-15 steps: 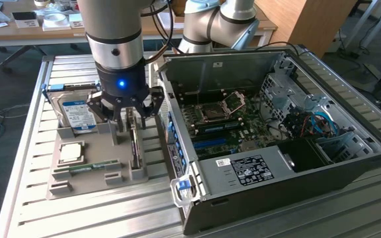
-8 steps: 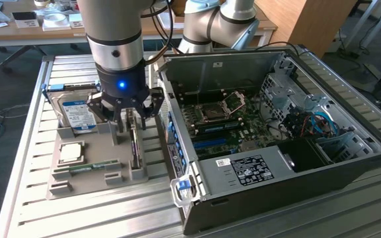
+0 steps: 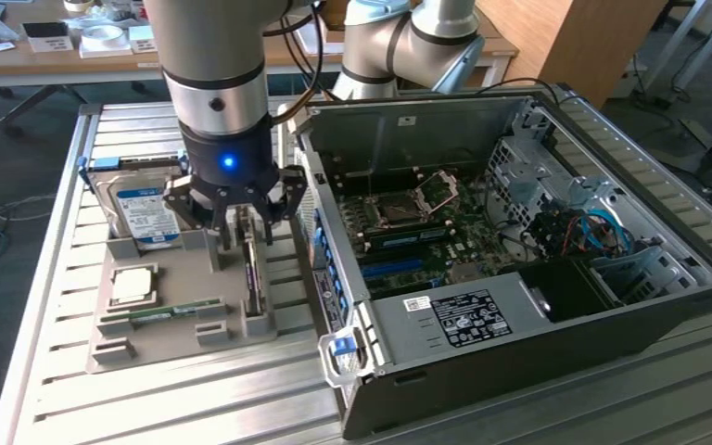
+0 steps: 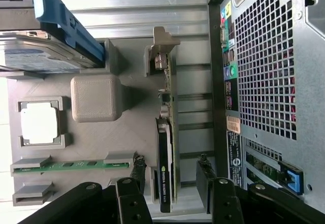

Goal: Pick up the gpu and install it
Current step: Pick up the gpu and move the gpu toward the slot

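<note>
Claw (image 3: 247,243) open astride gpu (image 3: 255,283) | gpu on edge in tray (image 3: 164,348)

Two cameras on one workbench: one high and wide, one low and close.

The exterior camera sat above the slatted table (image 3: 208,403), well back, looking steeply down over the grey parts tray (image 3: 158,326) and the open computer case (image 3: 517,363). The wrist camera rode just behind the gripper (image 4: 170,183), facing down past its fingers and very near the tray (image 4: 127,132); it seemed to point almost straight down. Both views shared the tray, the gpu (image 3: 252,271) (image 4: 166,150) standing on edge in it, the hard drive (image 3: 146,209) (image 4: 30,56), and the case wall (image 4: 269,56) nearest the tray.
</note>
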Motion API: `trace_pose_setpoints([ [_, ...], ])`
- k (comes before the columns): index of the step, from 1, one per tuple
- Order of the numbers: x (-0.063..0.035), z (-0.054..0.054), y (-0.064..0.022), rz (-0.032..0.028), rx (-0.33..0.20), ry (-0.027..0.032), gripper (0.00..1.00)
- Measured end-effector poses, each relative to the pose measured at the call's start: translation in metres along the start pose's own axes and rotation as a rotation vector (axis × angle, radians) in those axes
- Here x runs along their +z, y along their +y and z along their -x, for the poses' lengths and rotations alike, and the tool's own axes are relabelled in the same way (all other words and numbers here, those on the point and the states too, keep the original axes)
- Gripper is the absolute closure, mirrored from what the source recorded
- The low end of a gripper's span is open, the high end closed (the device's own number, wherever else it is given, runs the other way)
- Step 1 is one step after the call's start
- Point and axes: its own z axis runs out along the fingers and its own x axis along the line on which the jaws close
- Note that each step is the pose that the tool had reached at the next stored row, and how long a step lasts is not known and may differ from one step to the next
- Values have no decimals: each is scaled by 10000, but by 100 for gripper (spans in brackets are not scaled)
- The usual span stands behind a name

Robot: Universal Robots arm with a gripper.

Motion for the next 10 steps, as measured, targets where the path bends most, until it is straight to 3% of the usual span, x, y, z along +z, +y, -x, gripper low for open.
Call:
trace_pose_setpoints([
  [4,6,0,0,-1,0,0,47],
  [10,107,-4,-4,-1,0,0,47],
])
